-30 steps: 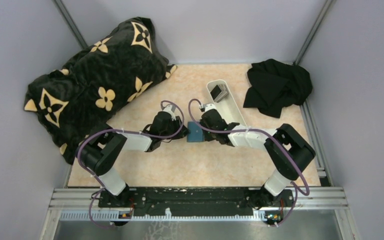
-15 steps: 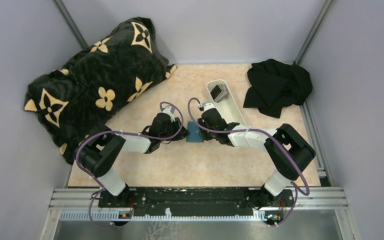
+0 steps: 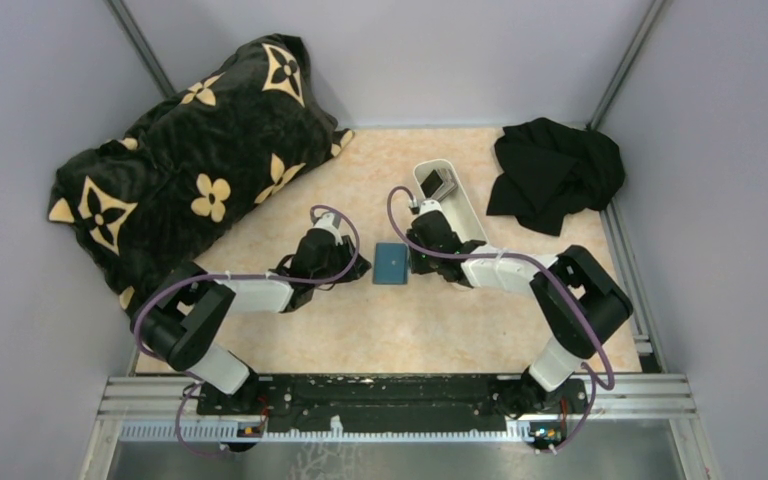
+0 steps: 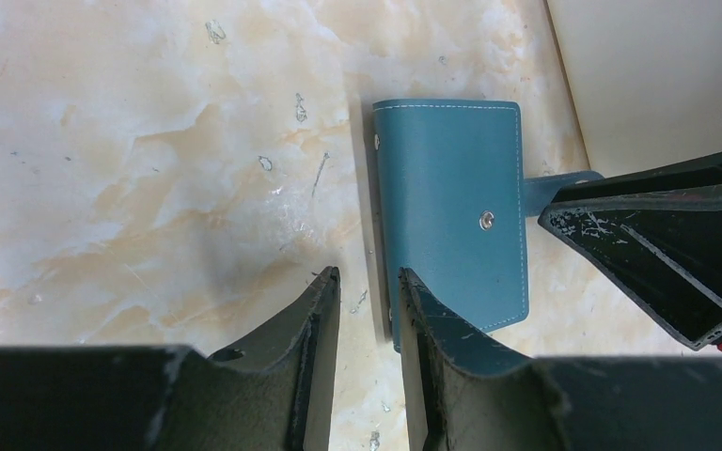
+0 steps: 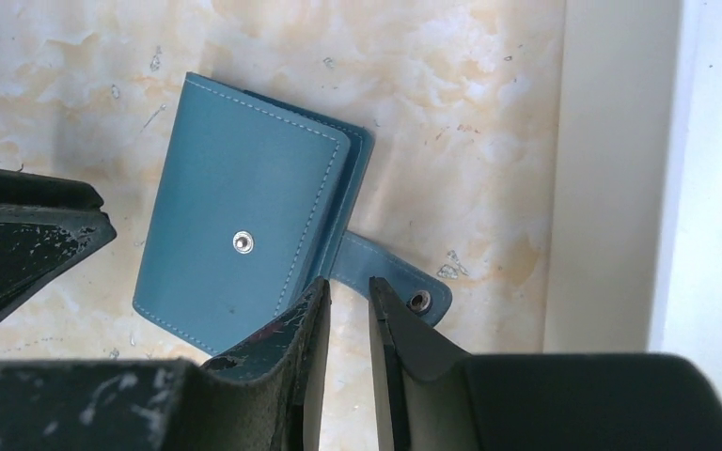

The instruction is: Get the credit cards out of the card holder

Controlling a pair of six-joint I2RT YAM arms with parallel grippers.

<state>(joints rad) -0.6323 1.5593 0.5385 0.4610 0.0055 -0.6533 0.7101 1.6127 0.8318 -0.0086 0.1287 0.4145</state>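
The teal-blue card holder (image 3: 391,263) lies flat and folded on the marble table, its snap strap (image 5: 404,287) sticking out unfastened. It also shows in the left wrist view (image 4: 451,211) and the right wrist view (image 5: 244,244). My left gripper (image 3: 356,266) sits just left of it, jaws a narrow gap apart and empty (image 4: 368,277). My right gripper (image 3: 419,260) sits just right of it by the strap, jaws a narrow gap apart and empty (image 5: 349,282). Dark grey credit cards (image 3: 438,184) lie in the white tray (image 3: 468,218).
The white tray's wall (image 5: 620,169) stands close to the right of the holder. A dark blanket with a tan flower print (image 3: 190,170) fills the back left. A black cloth (image 3: 555,170) lies at the back right. Grey walls enclose the table.
The holder was pinched between both grippers and now lies flat on the table. Both grippers have let go and drawn back, left to the left, right to the right.
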